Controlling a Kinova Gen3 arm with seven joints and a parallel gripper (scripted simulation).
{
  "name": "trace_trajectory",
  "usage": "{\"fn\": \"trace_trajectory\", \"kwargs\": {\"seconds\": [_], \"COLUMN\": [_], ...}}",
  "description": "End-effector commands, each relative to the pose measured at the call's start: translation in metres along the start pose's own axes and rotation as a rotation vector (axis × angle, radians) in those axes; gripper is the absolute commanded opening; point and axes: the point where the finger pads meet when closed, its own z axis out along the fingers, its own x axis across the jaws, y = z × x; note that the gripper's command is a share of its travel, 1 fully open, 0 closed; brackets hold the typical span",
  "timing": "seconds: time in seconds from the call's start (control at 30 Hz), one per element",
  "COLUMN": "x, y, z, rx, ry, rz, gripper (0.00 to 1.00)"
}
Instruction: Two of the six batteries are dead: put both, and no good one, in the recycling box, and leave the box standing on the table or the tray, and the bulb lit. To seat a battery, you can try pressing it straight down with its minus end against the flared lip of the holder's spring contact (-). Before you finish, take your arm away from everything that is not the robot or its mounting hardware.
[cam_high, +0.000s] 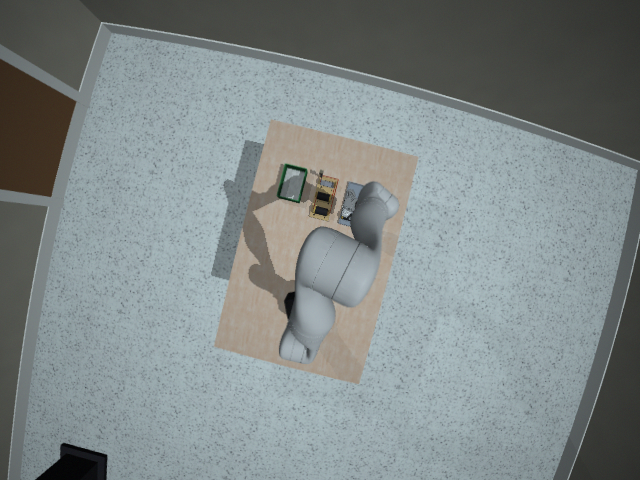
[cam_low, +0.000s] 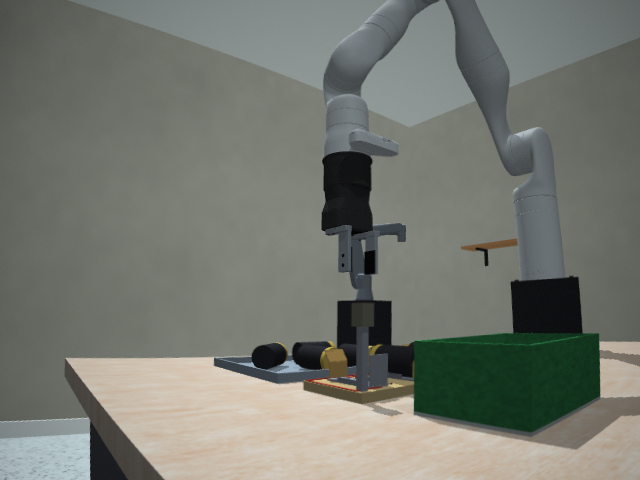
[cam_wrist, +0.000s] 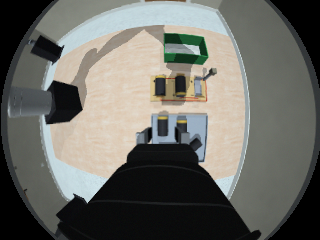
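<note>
My gripper (cam_low: 357, 255) (cam_wrist: 163, 132) is open and empty, pointing down well above the grey-blue tray (cam_low: 248, 369) (cam_wrist: 200, 120) (cam_high: 356, 184). In the wrist view two black batteries with yellow ends, a left one (cam_wrist: 162, 127) and a right one (cam_wrist: 181, 124), lie on the tray; a third battery (cam_wrist: 195, 144) lies askew. My gripper hides part of the tray. The wooden holder board (cam_wrist: 170, 91) (cam_high: 316, 216) (cam_low: 330, 389) carries a left battery (cam_wrist: 160, 86) (cam_high: 321, 210) and a right battery (cam_wrist: 180, 86) (cam_high: 323, 196). The block on the post (cam_low: 362, 314) (cam_wrist: 213, 71) shows no glow. The green box (cam_low: 470, 384) (cam_wrist: 182, 59) (cam_high: 281, 180) stands upright; no battery shows inside.
The holder board lies between the tray and the green box. Its post stands upright at one end, beside a grey plate (cam_low: 378, 369) (cam_wrist: 198, 86). The arm's dark base (cam_low: 545, 304) stands on the wooden table (cam_low: 232, 428) (cam_high: 279, 139).
</note>
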Motion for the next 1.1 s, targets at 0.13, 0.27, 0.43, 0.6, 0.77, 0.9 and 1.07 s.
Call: {"fn": "trace_trajectory", "kwargs": {"seconds": [0.13,0.27,0.43,0.6,0.77,0.9,1.07], "x": [0.006,0.016,0.036,0.054,0.071,0.084,0.095], "y": [0.005,0.013,0.029,0.042,0.055,0.066,0.074], "z": [-0.002,-0.001,-0.001,-0.001,-0.001,-0.001,-0.001], "rx": [-0.001,-0.001,-0.001,-0.001,-0.001,-0.001,-0.001], "ry": [-0.005,-0.009,-0.009,-0.009,-0.009,-0.009,-0.009], "rz": [0.003,0.003,0.003,0.004,0.004,0.004,0.004], "gripper": [0.9,0.9,0.9,0.9,0.9,0.9,0.9]}}
